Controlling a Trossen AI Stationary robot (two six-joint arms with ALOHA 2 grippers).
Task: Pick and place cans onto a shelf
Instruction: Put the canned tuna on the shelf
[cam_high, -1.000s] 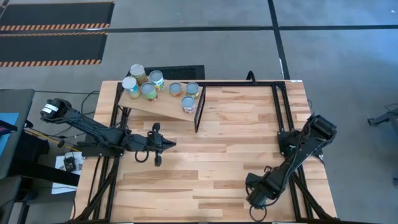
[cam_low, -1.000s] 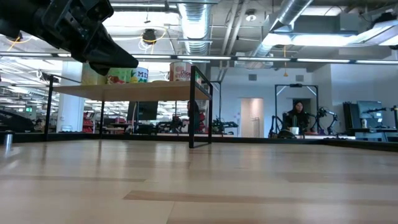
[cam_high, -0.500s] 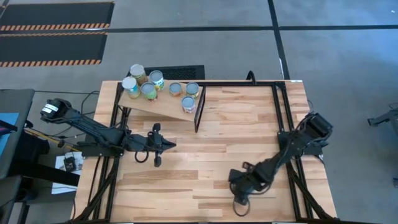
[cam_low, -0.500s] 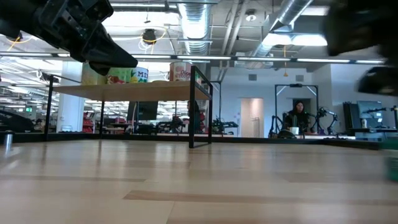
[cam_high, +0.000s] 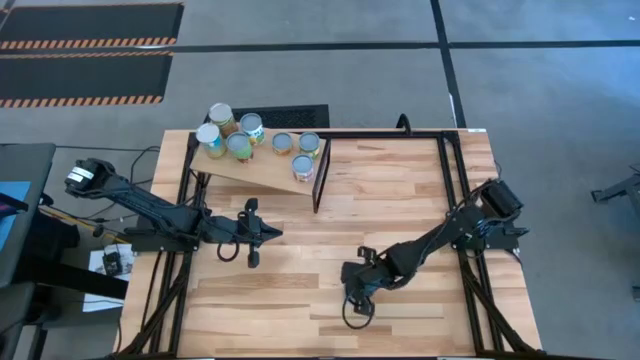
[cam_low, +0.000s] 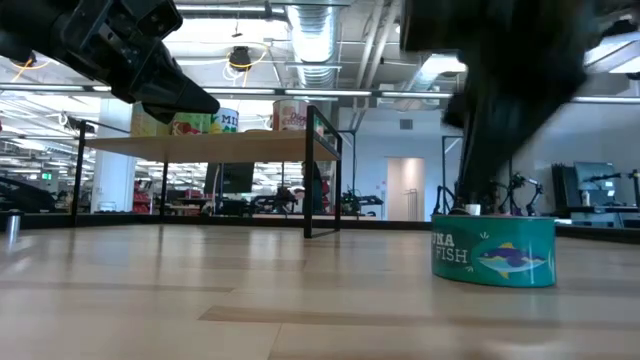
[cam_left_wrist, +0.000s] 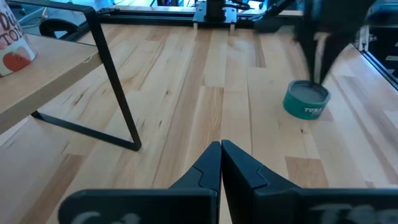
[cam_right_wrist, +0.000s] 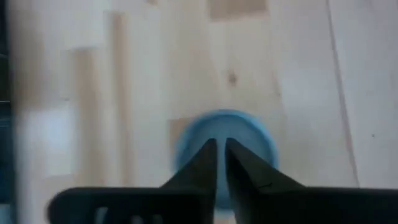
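Observation:
A flat teal tuna can (cam_low: 493, 252) stands on its base on the wooden tabletop, near the middle and toward the near side; it also shows in the left wrist view (cam_left_wrist: 306, 99). My right gripper (cam_high: 355, 287) stands over it, just starting to open, pointing down, and hides it in the high view. The shelf (cam_high: 265, 168) stands at the far left on its black frame, with several cans (cam_high: 239, 146) upright on it. My left gripper (cam_high: 278, 233) is shut and empty, level above the table in front of the shelf. My right gripper comes from above, pointing down, and its fingertips (cam_right_wrist: 211, 152) are on the can's round blue-grey top (cam_right_wrist: 249, 140), near the middle. The can stays flat on the table under them.
Black frame rails (cam_high: 452, 190) run along the table's right and left sides. The shelf's black leg (cam_left_wrist: 118, 93) stands just ahead of my left gripper. Bare tabletop (cam_high: 400, 180) lies between shelf and can. A person (cam_low: 481, 185) sits in the room behind.
My right gripper has gone from the table's near right corner toward the left edge and a little toward the far edge. The teal can has slid along the table with it, coming into the low view from the right.

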